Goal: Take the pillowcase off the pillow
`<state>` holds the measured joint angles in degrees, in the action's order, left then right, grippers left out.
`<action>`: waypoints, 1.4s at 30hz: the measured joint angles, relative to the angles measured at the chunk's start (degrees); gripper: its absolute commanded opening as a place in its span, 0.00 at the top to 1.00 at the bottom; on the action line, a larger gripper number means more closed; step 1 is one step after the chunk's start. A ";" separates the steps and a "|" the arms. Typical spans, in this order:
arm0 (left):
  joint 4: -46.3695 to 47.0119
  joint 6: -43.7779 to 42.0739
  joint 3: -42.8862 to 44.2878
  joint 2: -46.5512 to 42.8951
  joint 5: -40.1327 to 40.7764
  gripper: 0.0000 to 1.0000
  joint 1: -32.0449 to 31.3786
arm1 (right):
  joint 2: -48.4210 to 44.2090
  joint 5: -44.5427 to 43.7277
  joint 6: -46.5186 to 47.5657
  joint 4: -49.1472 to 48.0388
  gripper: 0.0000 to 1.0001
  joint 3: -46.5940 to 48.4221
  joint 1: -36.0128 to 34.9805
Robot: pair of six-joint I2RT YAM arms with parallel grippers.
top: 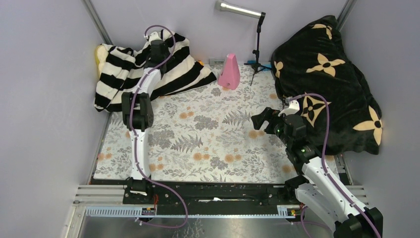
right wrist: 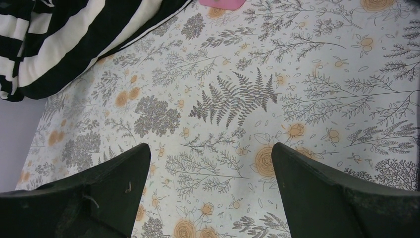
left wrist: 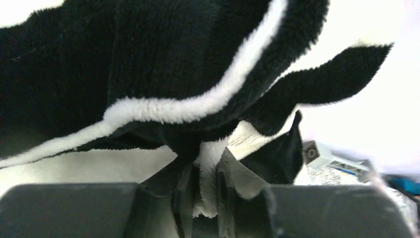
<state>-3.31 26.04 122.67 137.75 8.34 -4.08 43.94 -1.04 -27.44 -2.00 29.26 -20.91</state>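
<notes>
Pale lilac walls closed in your bench [top: 213, 144], which was spread with a leaf-and-flower cloth. The striped pillowcase [top: 119, 74] lay bunched in the far left corner. Only a sliver of the pillow [top: 100, 53], with its yellow edge, peeked out at the left end.

Your left arm reached over that heap, and the wrist view showed the left hand [left wrist: 204, 198] pinching a fold of the plush striped fabric, a white tuft caught between the fingers. That grip sat up on the loose folds, probably so a pull would draw the cover along and leave the filling behind. From so close I could not tell whether the fingers had caught only the cover or some of the pillow beneath it.

Your right hand [right wrist: 210, 153] hung spread wide above bare cloth, well apart from the stripes and just beside the black flowered blanket [top: 327, 79]. It held nothing. I judged it was parked there to stay out of the pulling line, though it was far from anywhere it could pin the pillow down.

A pink cone [top: 229, 72] and a small stand [top: 257, 44] stood at the back, near the pillowcase's right corner, where dragged fabric might topple them. The case was not yet off.
</notes>
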 measured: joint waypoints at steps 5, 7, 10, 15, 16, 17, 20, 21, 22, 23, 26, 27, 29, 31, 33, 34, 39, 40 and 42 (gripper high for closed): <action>-0.44 -0.50 -1.46 -1.70 -2.12 1.00 -0.02 | 0.02 0.20 0.22 -0.02 0.00 0.00 0.00; -0.39 0.13 -6.45 -5.68 -3.02 1.00 0.00 | 0.09 0.48 0.20 -0.04 0.01 0.00 0.00; 0.04 1.31 -16.90 -15.26 -4.00 1.00 0.04 | 0.42 1.64 -0.17 -0.46 0.00 -0.02 0.00; 0.87 4.02 -37.68 -37.64 -3.78 1.00 -1.07 | 1.11 4.15 -2.27 -2.99 0.01 -1.11 0.00; 0.85 4.48 -40.63 -41.24 -3.61 1.00 -1.46 | 1.22 4.74 -2.71 -3.39 0.01 -1.51 0.00; 0.94 5.14 -44.87 -46.38 -3.10 1.00 -2.23 | 1.31 5.25 -3.17 -3.78 0.01 -1.92 0.00; 0.61 6.19 -52.52 -56.30 -1.53 1.00 -4.55 | 1.57 6.43 -4.28 -4.37 0.01 -2.84 0.00; 0.48 6.58 -55.15 -59.43 -0.85 1.00 -5.64 | 1.62 6.75 -4.57 -4.39 0.01 -3.02 0.00; 0.37 7.04 -57.86 -62.27 -0.31 1.00 -6.78 | 1.66 6.84 -4.70 -4.57 0.01 -3.15 0.00; 0.17 7.63 -60.94 -65.37 0.04 1.00 -7.96 | 1.66 7.13 -5.01 -4.61 0.01 -3.28 0.00; -0.63 10.40 -72.00 -75.12 0.00 1.00 -10.93 | 1.79 8.04 -5.55 -4.61 0.01 -3.30 0.00; -1.42 11.32 -75.34 -77.99 -0.35 1.00 -11.58 | 1.88 8.24 -5.75 -4.57 0.01 -3.30 0.00; -4.17 13.25 -81.37 -83.60 -1.05 1.00 -12.20 | 2.27 8.48 -5.99 -4.50 0.01 -3.30 0.00; -7.08 15.17 -86.05 -88.78 -2.16 1.00 -12.37 | 3.30 9.16 -6.10 -4.44 0.01 -3.30 0.00; -9.03 16.59 -88.78 -93.44 -3.28 1.00 -12.48 | 4.98 9.97 -6.12 -4.13 0.01 -3.28 -0.09; -9.66 17.07 -89.53 -95.14 -3.58 1.00 -12.48 | 6.01 10.49 -6.12 -3.91 0.01 -3.23 -0.20; -13.90 18.45 -92.06 -102.29 -6.16 1.00 -12.41 | 11.37 14.58 -5.77 -2.89 0.01 -2.03 -3.41; -14.27 18.60 -92.43 -102.64 -7.30 1.00 -12.41 | 12.02 15.61 -5.60 -2.93 0.01 -1.57 -4.46; -14.43 18.62 -92.98 -102.44 -9.88 1.00 -12.41 | 12.92 17.27 -5.31 -3.04 0.01 -0.50 -6.78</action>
<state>-17.74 44.66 29.69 35.31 -1.54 -16.49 56.86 16.23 -32.75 -5.04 28.75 -27.68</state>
